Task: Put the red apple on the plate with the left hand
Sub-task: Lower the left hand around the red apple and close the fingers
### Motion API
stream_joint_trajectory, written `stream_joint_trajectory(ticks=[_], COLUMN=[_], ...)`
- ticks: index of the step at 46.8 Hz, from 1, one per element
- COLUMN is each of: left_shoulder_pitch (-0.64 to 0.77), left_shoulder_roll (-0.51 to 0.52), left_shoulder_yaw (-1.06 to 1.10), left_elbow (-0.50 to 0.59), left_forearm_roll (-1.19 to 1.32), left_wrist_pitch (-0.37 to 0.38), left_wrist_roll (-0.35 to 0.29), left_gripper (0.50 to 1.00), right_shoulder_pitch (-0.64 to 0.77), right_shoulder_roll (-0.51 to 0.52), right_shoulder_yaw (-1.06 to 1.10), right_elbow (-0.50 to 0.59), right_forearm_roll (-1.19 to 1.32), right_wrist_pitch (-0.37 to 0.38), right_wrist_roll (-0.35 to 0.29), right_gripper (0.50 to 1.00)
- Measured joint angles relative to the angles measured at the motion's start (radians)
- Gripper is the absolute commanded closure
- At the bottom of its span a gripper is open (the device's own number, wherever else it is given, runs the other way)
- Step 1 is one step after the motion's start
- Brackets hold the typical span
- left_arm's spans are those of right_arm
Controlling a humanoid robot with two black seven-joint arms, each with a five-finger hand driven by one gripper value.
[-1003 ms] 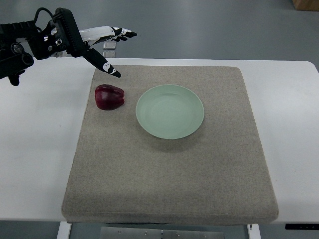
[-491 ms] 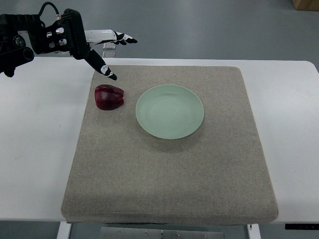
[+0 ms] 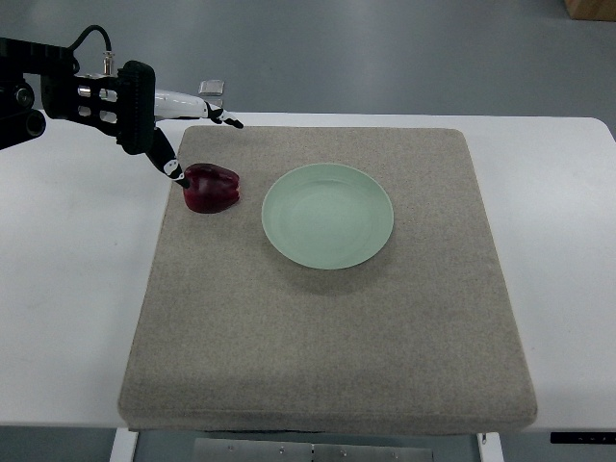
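You've got a dark red apple (image 3: 212, 187), upper left of frame, glossy w/ deeper maroon shading on top & a pale highlight. The plate (image 3: 328, 216) near centre is pale mint green, plain, no pattern, slightly lighter toward the rim. Under both, the mat (image 3: 327, 337) is grey-beige, speckled felt-like texture, darker along its front edge. The table (image 3: 67, 318) is plain white. Upper left, your left hand (image 3: 154, 120) is black on the palm/wrist housing, w/ one white finger, one black finger & black-and-white tips; black cable loops above it. Floor (image 3: 404, 48) across top of frame is flat blue-grey. Small tan-brown box (image 3: 590, 8) at upper right corner.
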Motion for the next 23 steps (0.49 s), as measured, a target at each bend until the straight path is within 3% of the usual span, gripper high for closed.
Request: stream_joint_trajectory(ticks=[9, 23], left_shoulder_pitch=[-0.012, 0.004], left_shoulder_roll=[0.019, 0.011], left_shoulder_yaw=[0.054, 0.084], left_elbow=[-0.042, -0.042], left_forearm_roll=[-0.001, -0.012], left_wrist_pitch=[0.005, 0.028], left_wrist_roll=[0.009, 0.090], left_gripper=[0.500, 0.501], right_shoulder_pitch=[0.000, 0.000], right_shoulder_roll=[0.000, 0.000], right_shoulder_yaw=[0.000, 0.000], right_elbow=[0.000, 0.000], right_forearm_roll=[0.000, 0.000], right_wrist_pitch=[0.000, 0.000], right_wrist_roll=[0.000, 0.000], right_gripper=[0.570, 0.570])
